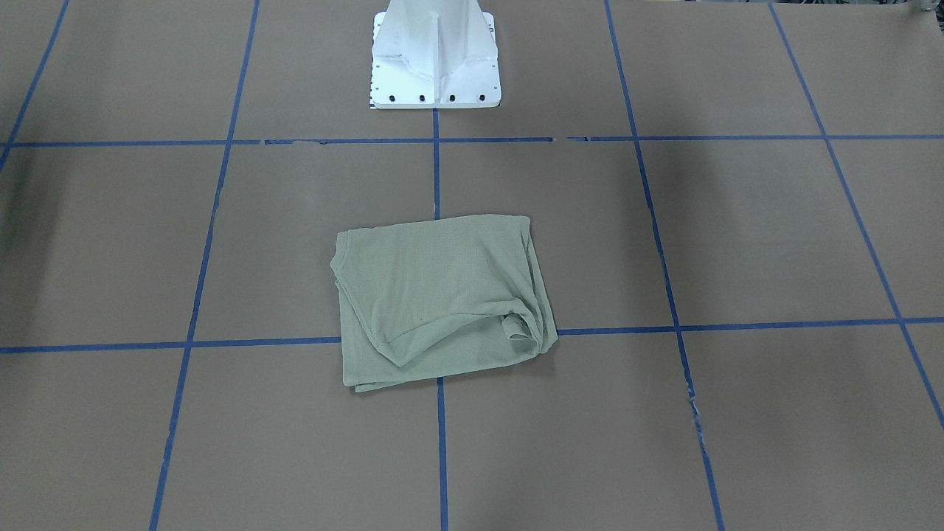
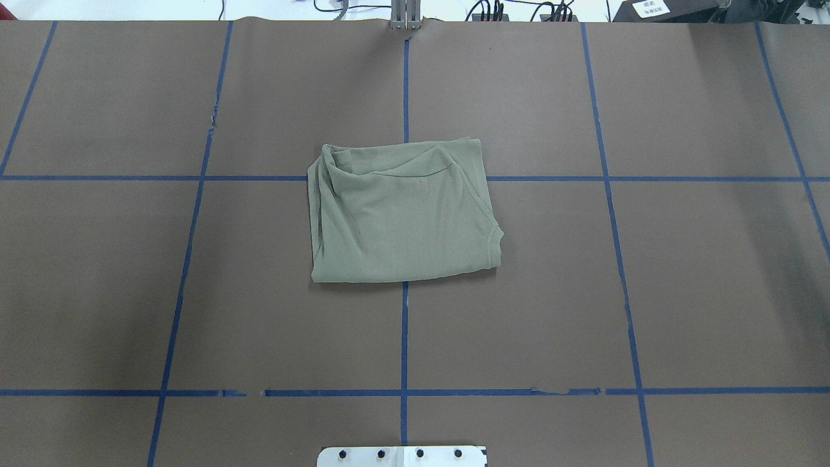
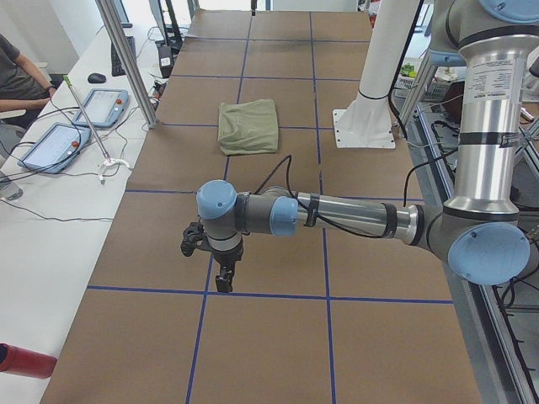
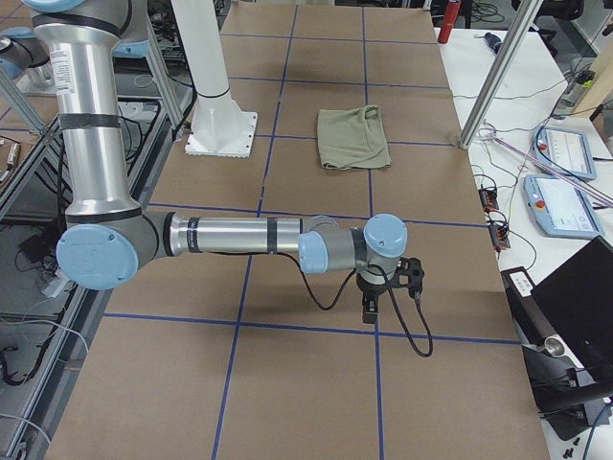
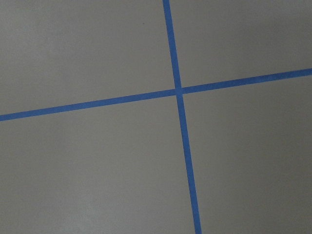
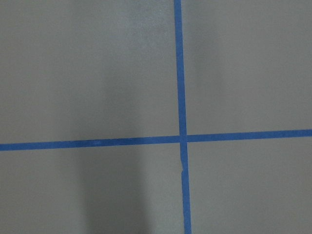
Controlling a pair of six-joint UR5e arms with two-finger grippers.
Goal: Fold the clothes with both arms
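The folded sage-green knit shirt is lying well apart from the left gripper and right gripper, both seemingly parking since folding looks done; I cannot tell their jaws' state.

Below my wrist, a flat matte grey-brown table covering fills the frame. A vertical blue tape strip runs top to bottom, right of centre, drifting slightly right toward the bottom. A horizontal blue tape strip runs edge to edge just below the middle, rising a little to the right. The tape crossing has a small pale nick just below it. A soft dark shadow band lies left of the vertical strip.
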